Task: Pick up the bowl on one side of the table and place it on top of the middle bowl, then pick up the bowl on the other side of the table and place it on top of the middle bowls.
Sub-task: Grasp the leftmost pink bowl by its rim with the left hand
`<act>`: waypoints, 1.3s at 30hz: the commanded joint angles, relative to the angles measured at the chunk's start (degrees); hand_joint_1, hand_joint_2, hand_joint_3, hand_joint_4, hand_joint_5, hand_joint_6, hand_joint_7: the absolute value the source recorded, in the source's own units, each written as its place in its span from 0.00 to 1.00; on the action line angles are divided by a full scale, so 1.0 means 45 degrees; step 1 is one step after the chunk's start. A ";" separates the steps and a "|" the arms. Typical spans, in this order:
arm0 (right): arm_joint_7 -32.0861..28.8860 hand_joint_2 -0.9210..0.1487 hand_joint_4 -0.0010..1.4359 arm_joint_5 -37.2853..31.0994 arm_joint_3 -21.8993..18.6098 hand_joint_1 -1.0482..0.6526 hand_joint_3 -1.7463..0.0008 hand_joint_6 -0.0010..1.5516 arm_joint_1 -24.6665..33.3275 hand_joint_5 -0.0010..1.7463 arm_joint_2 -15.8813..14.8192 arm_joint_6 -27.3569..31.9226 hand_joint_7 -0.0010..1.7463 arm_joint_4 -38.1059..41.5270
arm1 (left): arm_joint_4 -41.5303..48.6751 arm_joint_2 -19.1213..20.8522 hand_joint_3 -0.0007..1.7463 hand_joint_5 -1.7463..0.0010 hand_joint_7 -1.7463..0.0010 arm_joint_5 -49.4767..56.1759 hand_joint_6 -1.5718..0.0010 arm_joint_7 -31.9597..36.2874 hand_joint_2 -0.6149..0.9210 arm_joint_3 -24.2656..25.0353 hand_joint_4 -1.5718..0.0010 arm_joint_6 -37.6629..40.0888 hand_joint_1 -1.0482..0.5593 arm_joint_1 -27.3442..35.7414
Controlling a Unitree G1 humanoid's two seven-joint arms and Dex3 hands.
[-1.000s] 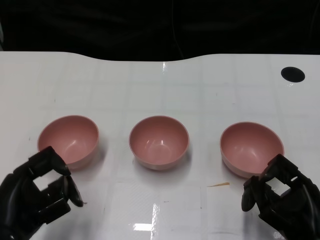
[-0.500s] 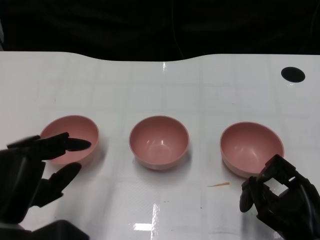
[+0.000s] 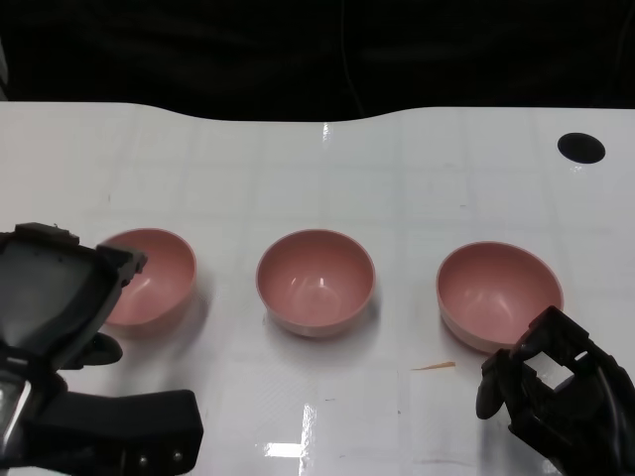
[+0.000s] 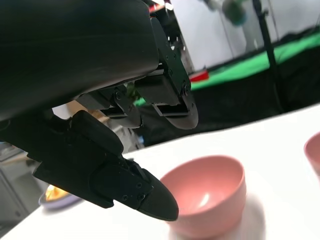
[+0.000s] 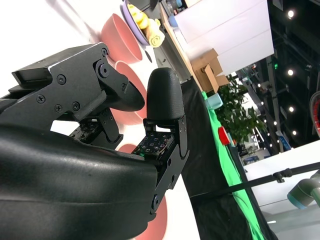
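Head view shows the left hand [image 3: 60,297] overlapping the left bowl [image 3: 154,273], upright, mouth up; only the left wrist view shows spread, empty fingers [image 4: 125,182] beside it. Right hand [image 3: 556,392]: curled, empty.

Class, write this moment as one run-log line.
left hand: open at left bowl | right hand: shut, empty | middle bowl: bare

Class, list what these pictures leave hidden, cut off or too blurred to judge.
- Left bowl: in the head view the left robot hand covers its near-left rim, so contact cannot be told.
- Right robot hand: cut off by the head view's lower edge.
- Right bowl: the right wrist view shows only slivers behind the fingers.
- Background shelves in the left wrist view: blurred.
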 commanded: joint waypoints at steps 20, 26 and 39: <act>-0.0095 0.33 0.63 -0.0215 -0.0068 0.57 0.35 0.51 0.0028 0.97 0.0244 -0.0442 0.83 0.0010 | 0.5889 0.0267 0.08 1.00 1.00 -0.2515 0.59 0.1326 1.00 -0.2726 0.63 0.0401 0.13 -0.3630; 0.0007 0.33 0.63 -0.0129 -0.0124 0.57 0.35 0.50 0.0025 0.97 0.0227 -0.0380 0.83 0.0021 | 0.7104 -0.0006 0.08 1.00 0.99 -0.3225 0.57 0.2084 1.00 -0.3330 0.63 0.0086 0.13 -0.3834; -0.0171 0.30 0.63 -0.0089 -0.0104 0.58 0.37 0.51 0.0144 0.96 0.0165 0.0045 0.82 -0.0315 | 0.9757 -0.0292 0.10 0.99 1.00 -0.3780 0.57 0.3243 1.00 -0.4523 0.61 -0.0334 0.15 -0.4661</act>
